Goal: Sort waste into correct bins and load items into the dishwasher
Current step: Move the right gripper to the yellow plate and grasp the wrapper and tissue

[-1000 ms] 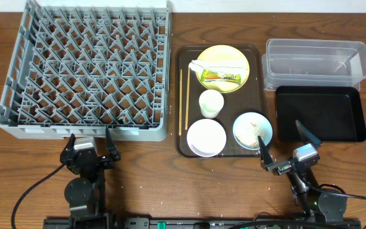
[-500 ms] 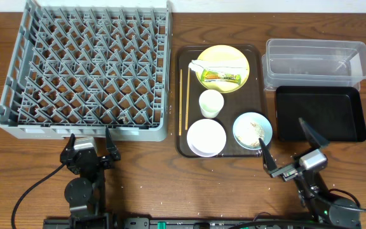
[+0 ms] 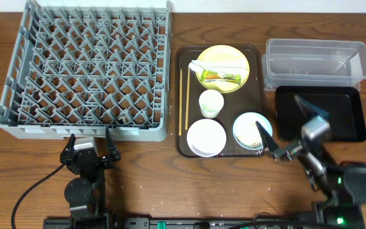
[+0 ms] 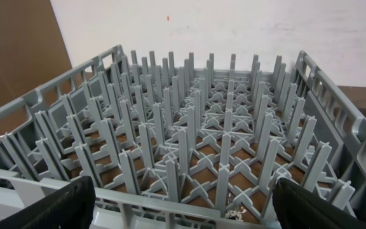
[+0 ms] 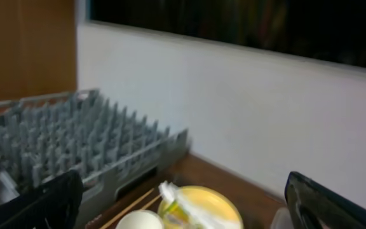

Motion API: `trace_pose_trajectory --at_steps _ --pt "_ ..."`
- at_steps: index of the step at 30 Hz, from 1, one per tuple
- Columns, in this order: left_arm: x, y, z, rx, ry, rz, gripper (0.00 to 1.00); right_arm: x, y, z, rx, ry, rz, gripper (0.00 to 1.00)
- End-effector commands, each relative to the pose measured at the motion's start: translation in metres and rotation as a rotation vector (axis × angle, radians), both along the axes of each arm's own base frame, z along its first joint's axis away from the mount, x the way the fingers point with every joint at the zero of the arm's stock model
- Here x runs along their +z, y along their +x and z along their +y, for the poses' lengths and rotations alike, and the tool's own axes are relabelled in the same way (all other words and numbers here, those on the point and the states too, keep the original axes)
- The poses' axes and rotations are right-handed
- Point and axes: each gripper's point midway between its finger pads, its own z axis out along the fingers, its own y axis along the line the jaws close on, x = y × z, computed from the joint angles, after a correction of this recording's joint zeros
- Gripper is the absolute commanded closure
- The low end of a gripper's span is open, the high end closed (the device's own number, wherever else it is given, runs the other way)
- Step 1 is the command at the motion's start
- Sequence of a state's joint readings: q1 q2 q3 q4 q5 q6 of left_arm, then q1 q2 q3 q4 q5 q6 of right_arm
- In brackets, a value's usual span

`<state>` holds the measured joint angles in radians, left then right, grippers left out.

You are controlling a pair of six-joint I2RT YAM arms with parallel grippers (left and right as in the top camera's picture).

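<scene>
Raising right gripper [image 3: 276, 109], I kept jaws wide, holding nothing, near light-blue bowl [image 3: 249, 131] on brown tray [image 3: 234, 102]. Left gripper [image 3: 89, 135] stayed wide too, by grey rack [image 3: 84, 70]. Rack held nothing; sorting not begun.

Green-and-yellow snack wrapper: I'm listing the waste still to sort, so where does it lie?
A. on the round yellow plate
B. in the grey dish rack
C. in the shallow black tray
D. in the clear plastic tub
A: the green-and-yellow snack wrapper lies across the round yellow plate, which sits on the brown serving tray.
</scene>
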<state>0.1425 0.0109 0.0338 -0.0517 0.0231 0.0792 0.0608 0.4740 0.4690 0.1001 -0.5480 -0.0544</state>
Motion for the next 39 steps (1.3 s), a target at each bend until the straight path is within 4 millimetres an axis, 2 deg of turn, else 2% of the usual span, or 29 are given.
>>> trace_pose_trajectory --at_steps 1,13,20,25,29,34,36,39 --pt "-0.018 0.000 0.003 0.012 0.001 0.043 0.09 0.015 0.010 0.010 0.071 0.005 0.059 0.01" --pt "-0.019 0.000 0.002 0.011 0.001 0.049 0.09 0.033 0.072 0.030 0.173 0.003 0.388 0.01" --pt "-0.019 0.000 0.002 0.011 0.001 0.050 0.10 0.030 0.108 0.056 0.213 -0.087 0.493 0.01" --pt "-0.019 0.000 0.002 0.011 0.000 0.050 0.10 0.020 0.142 0.074 0.240 -0.193 0.541 0.01" --pt "-0.019 0.000 0.002 0.011 0.001 0.050 0.10 0.008 0.174 0.081 0.263 -0.242 0.616 0.01" --pt "-0.019 0.000 0.002 0.011 0.001 0.050 0.10 -0.018 0.209 0.088 0.301 -0.396 0.653 0.01" --pt "-0.019 0.000 0.002 0.011 0.001 0.050 0.09 -0.035 0.223 0.086 0.281 -0.452 0.689 0.01" --pt "-0.019 0.000 0.002 0.011 0.001 0.050 0.09 -0.066 0.234 0.084 0.274 -0.519 0.772 0.01"
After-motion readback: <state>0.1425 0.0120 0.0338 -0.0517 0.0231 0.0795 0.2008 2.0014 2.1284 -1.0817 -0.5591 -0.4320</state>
